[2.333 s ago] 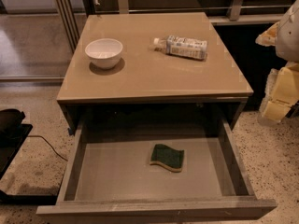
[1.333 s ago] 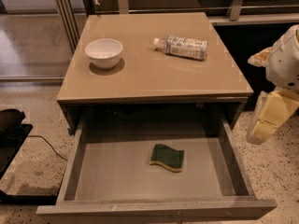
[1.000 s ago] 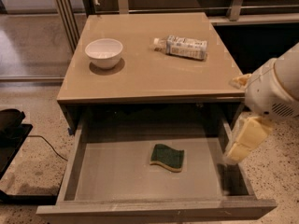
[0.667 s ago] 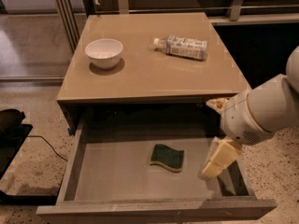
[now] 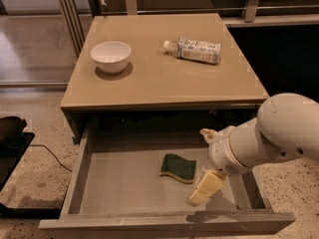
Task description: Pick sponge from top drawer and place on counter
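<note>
The sponge [image 5: 178,167], dark green on top with a yellow layer under it, lies flat on the floor of the open top drawer [image 5: 124,183], right of the middle. My gripper [image 5: 200,166] hangs over the drawer's right part, just to the right of the sponge. It is open and empty: one yellowish padded finger [image 5: 205,188] points down toward the drawer floor near the sponge's right front corner, and the other fingertip [image 5: 206,133] shows higher up. The glossy beige counter [image 5: 159,78] is above the drawer.
A white bowl [image 5: 111,57] stands at the counter's left. A plastic bottle [image 5: 195,50] lies on its side at the back right. My white arm [image 5: 279,133] comes in from the right over the drawer's right wall. A dark object and cable lie on the floor at the left.
My arm has swung in from the far right and come down, moving left from beside the cabinet to over the drawer next to the sponge. The sponge, bowl and bottle have not moved.
</note>
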You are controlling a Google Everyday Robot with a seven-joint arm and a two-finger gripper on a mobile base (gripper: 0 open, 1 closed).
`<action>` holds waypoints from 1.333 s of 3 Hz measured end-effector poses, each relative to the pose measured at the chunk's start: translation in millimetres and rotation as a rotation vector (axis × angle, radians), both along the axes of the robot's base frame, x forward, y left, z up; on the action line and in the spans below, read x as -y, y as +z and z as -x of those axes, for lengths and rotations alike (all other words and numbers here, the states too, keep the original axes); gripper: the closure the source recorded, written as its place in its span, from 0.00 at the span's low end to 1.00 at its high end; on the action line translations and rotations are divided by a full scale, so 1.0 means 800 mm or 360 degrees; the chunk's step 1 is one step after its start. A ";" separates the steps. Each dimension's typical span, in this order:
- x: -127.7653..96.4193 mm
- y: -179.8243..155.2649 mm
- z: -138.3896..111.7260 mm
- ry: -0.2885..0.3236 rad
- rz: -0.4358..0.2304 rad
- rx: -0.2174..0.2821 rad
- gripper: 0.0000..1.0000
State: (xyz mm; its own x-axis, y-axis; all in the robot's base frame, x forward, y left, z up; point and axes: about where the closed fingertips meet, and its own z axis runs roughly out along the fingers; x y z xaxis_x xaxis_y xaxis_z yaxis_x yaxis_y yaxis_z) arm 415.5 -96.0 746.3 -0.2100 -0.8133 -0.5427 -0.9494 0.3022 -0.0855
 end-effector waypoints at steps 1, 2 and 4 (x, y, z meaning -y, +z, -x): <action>0.000 0.000 0.000 0.0000 0.0000 0.0000 0.00; -0.016 -0.019 -0.002 0.0000 -0.0050 0.0022 0.00; -0.061 -0.098 -0.009 -0.0034 -0.0159 0.0069 0.00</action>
State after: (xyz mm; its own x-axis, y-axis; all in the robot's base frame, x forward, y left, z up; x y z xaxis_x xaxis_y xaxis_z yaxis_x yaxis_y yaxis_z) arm 422.6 -46.9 667.9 -0.2011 -0.7502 -0.6299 -0.9387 0.3315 -0.0951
